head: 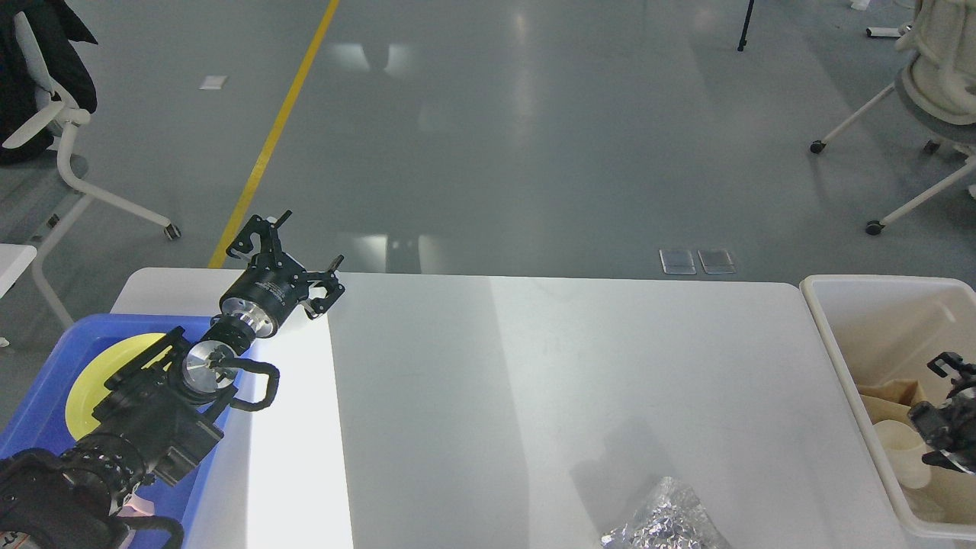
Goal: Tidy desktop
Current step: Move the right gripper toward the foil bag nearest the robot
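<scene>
The desktop [534, 366] is a wide white tabletop with rounded corners. A crumpled ball of silver foil [665, 520] lies on it at the front edge, right of the middle. My left gripper [296, 255] is open and empty, held above the desktop's far left corner, beside the blue tray [38, 415]. My right gripper [948, 389] is at the right edge of the view, above the cream-white bin [827, 328]. It is dark and partly cut off, so its fingers cannot be told apart.
The blue tray at the left holds a yellow plate [88, 377], partly hidden by my left arm. The bin at the right holds brown paper [888, 395] and a white cup [903, 451]. Office chairs stand on the floor beyond both ends of the table.
</scene>
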Available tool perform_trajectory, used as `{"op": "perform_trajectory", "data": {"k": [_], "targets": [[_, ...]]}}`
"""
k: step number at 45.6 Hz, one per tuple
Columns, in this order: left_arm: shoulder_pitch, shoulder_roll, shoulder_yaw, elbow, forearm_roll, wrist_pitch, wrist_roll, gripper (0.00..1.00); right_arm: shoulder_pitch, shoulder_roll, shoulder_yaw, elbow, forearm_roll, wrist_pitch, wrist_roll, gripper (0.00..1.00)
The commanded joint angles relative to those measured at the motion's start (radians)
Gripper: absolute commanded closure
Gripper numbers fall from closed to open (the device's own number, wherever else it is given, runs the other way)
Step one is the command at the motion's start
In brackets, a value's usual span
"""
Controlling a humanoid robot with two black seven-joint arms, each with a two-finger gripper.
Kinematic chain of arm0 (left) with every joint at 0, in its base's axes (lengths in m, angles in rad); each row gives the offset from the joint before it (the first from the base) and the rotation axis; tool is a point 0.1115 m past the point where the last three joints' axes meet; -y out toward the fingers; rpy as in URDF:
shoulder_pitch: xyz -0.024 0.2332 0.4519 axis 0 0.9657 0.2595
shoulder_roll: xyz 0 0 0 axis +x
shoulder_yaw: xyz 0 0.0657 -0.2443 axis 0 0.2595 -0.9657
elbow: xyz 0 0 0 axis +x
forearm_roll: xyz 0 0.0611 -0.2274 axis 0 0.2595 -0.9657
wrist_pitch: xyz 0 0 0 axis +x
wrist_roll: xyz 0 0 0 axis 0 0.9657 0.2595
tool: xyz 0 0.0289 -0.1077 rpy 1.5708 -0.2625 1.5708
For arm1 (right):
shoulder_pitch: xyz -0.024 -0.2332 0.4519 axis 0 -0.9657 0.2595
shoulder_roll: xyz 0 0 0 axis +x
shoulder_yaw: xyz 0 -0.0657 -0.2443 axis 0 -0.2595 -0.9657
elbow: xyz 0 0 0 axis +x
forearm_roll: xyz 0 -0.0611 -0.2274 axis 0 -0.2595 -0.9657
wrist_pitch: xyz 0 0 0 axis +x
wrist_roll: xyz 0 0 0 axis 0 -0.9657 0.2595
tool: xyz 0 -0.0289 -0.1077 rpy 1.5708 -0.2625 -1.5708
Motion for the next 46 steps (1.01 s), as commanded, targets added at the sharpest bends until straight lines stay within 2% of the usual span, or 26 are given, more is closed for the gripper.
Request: {"op": "perform_trajectory", "data": {"k": [1, 5, 11, 17, 22, 29, 35, 39, 46], "targets": [[0.000, 0.000, 0.000, 0.000, 0.001, 0.000, 0.000, 0.01, 0.104, 0.002, -0.004, 0.012, -0.003, 0.030, -0.002, 0.00], [0.000, 0.000, 0.000, 0.000, 0.001, 0.000, 0.000, 0.01, 0.228, -0.001, -0.004, 0.029, -0.004, 0.103, 0.000, 0.00], [0.000, 0.000, 0.000, 0.000, 0.001, 0.000, 0.000, 0.01, 0.475, -0.021, -0.010, 0.176, -0.013, 0.327, 0.003, 0.00], [0.000, 0.000, 0.000, 0.000, -0.001, 0.000, 0.000, 0.01, 0.731, -0.110, -0.050, 0.418, -0.018, 0.554, 0.009, 0.00], [0.000, 0.000, 0.000, 0.000, 0.001, 0.000, 0.000, 0.01, 0.947, -0.123, -0.145, 0.694, -0.018, 0.672, 0.012, 0.00], [0.000, 0.000, 0.000, 0.000, 0.001, 0.000, 0.000, 0.01, 1.197, -0.111, -0.271, 1.119, -0.017, 0.686, 0.012, 0.00], [0.000, 0.000, 0.000, 0.000, 0.001, 0.000, 0.000, 0.01, 1.283, -0.088, -0.312, 1.326, -0.017, 0.700, 0.009, 0.00], [0.000, 0.000, 0.000, 0.000, 0.001, 0.000, 0.000, 0.01, 1.297, -0.082, -0.349, 1.379, -0.017, 0.700, 0.009, 0.00], [-0.002, 0.000, 0.000, 0.000, 0.001, 0.000, 0.000, 0.01, 1.245, -0.085, -0.366, 1.354, -0.018, 0.685, 0.009, 0.00]]}}
